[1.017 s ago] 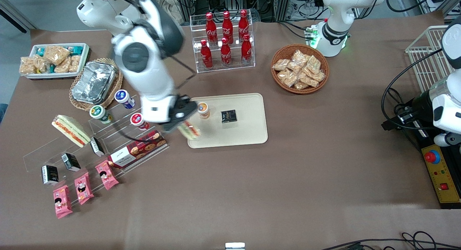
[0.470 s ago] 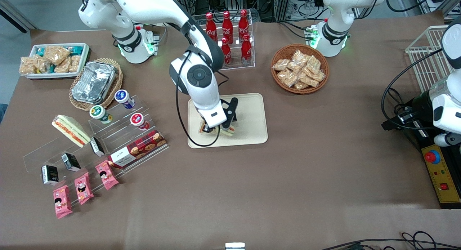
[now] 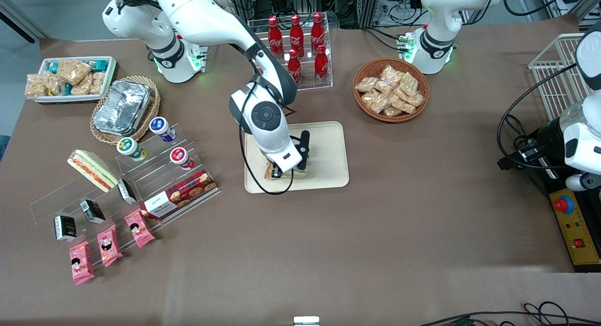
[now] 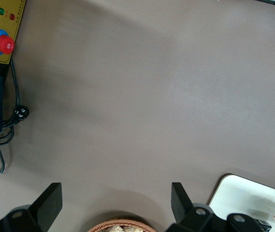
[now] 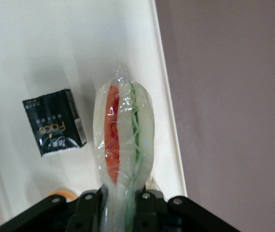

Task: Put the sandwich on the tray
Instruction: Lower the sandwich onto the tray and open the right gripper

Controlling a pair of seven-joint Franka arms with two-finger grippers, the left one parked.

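Observation:
The sandwich (image 5: 123,135) is a clear-wrapped wedge with a red and a green filling stripe between white bread. My right gripper (image 5: 118,198) is shut on its narrow end, fingers pressed against both bread faces. In the front view the gripper (image 3: 281,170) hangs over the cream tray (image 3: 328,147), at the part nearer the camera, and a pale bit of the sandwich (image 3: 298,173) shows under the hand. The wrist view shows the sandwich over the tray (image 5: 40,58) close to its rim. Whether it touches the tray I cannot tell.
A black packet (image 5: 55,128) lies on the tray beside the sandwich, and an orange lid (image 5: 57,195) peeks out by the gripper. A second wrapped sandwich (image 3: 91,170) lies on the acrylic stand toward the working arm's end. The cola rack (image 3: 293,49) and snack basket (image 3: 390,89) stand farther back.
The gripper carried the sandwich from beside the tray's edge to above the tray. In the last half second it shifted only slightly.

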